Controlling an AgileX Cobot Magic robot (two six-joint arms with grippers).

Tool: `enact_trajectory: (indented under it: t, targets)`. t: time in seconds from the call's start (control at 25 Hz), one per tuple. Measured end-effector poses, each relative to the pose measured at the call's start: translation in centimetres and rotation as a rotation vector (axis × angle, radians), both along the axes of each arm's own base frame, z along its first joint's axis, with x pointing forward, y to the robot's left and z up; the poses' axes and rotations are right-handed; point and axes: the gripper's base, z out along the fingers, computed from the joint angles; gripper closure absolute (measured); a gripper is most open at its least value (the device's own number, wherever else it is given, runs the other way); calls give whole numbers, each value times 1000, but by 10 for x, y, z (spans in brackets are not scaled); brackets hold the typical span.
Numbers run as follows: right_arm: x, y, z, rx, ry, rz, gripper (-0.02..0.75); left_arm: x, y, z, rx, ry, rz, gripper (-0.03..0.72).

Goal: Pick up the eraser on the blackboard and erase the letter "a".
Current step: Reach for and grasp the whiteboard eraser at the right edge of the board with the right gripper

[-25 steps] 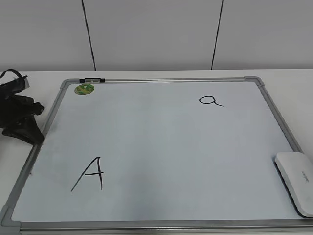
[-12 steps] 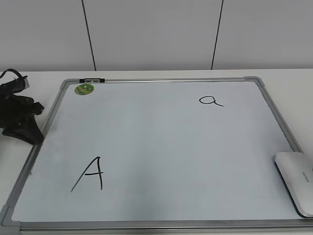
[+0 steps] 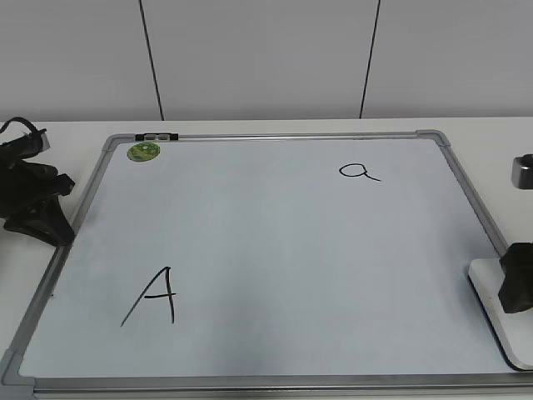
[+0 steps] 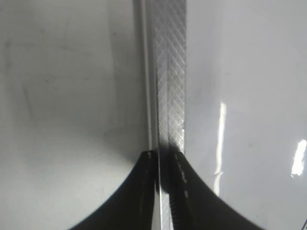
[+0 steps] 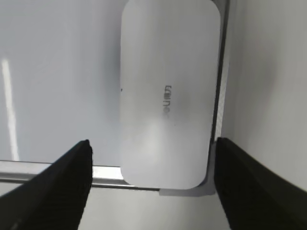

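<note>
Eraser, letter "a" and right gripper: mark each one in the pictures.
eraser (image 5: 168, 96): right wrist view, middle of its white top, by the grey lettering.
letter "a" (image 3: 356, 172): exterior view, on its loop.
right gripper (image 5: 153, 179): right wrist view, midway between its spread fingertips.

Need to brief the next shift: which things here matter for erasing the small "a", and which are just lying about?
For the job:
eraser, under the open right gripper
board
small "a"

Just there:
big "A"
green sticker
left gripper, parked at the board's frame
</note>
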Motion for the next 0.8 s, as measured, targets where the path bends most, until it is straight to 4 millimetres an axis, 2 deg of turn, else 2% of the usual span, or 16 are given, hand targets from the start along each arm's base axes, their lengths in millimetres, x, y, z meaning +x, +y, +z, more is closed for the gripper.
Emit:
enact_trajectory:
  t: [0.44,0.8]
  targets:
    - [19,-1,-27,-18,23,-39,151,0,0,0,2,0,-1,632]
    - [26,-1,-47,-24,69,-66,152,0,0,0,3,2,-4,632]
